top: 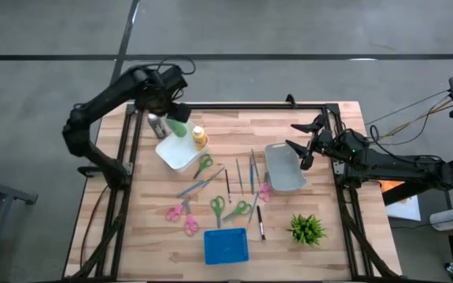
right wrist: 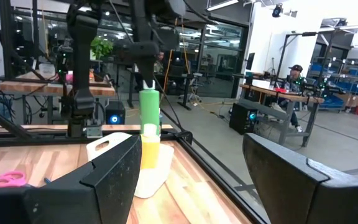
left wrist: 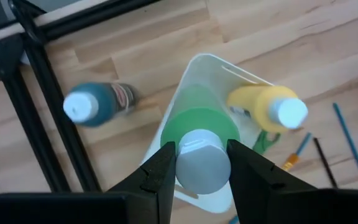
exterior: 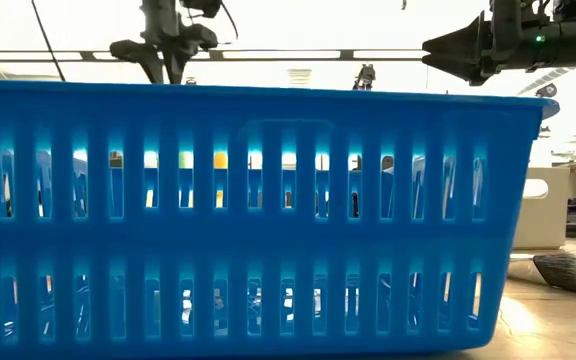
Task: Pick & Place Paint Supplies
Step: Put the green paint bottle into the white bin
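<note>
My left gripper [top: 177, 116] is shut on a green squeeze bottle [top: 182, 129] above the far end of a white bin [top: 178, 154]. A dark grey bottle [top: 157, 124] stands on the table beside the bin's far left, and a yellow-orange bottle [top: 200, 139] stands inside the bin, at its right side. Several thin brushes [top: 239, 176] lie flat on the table's middle. My right gripper [top: 303, 146] waits open at the right, above the far end of a grey bin [top: 285, 170]. My left gripper pinches the green bottle's white cap [left wrist: 188, 167] between its two fingers [left wrist: 160, 174], one on each side. The fingers come from above, pointing steeply down. The bottle [right wrist: 149, 107] hangs upright below them, lifted clear of the table over the white bin [right wrist: 127, 163].
Green and pink scissors [top: 203, 164] [top: 181, 214] lie among the brushes. A blue slotted basket [top: 226, 246] stands at the near edge and fills the low view. A small potted plant [top: 307, 228] sits near right. A black frame rail [top: 234, 107] runs along the far edge.
</note>
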`<action>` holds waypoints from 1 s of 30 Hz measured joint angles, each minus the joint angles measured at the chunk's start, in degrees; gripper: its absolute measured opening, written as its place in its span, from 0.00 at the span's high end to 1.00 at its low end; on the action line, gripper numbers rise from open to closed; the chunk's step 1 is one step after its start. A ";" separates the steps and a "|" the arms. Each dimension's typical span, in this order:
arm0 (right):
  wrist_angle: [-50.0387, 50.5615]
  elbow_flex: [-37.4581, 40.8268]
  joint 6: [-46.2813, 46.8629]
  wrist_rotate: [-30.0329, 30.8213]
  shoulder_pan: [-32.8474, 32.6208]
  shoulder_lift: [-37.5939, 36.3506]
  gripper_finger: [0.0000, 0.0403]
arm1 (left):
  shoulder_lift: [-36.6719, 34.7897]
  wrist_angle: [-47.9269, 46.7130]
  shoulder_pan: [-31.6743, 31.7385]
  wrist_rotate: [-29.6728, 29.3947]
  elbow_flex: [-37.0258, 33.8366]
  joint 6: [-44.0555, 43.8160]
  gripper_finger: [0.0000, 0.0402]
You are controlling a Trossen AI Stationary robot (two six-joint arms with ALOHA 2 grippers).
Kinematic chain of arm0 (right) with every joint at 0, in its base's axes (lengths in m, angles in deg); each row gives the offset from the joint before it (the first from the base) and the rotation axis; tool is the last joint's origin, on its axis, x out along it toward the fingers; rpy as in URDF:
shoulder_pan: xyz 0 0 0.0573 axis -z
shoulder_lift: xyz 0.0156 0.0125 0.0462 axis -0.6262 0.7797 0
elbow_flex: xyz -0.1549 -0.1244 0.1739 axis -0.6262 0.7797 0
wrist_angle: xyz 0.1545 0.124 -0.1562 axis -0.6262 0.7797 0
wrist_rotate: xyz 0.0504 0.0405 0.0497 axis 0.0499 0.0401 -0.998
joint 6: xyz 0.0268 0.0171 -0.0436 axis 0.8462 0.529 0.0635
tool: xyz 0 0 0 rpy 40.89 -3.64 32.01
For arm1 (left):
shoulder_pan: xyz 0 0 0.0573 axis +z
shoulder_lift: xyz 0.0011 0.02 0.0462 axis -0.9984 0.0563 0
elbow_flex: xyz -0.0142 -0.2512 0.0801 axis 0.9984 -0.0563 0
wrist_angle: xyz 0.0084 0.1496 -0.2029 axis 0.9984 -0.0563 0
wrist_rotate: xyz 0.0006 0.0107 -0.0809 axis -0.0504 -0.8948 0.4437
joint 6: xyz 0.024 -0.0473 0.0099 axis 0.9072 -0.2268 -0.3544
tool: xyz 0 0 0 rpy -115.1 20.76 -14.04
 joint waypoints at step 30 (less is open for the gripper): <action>0.00 0.00 -0.13 0.00 0.00 0.02 0.31 | 6.87 10.70 3.87 4.31 -5.70 7.04 0.70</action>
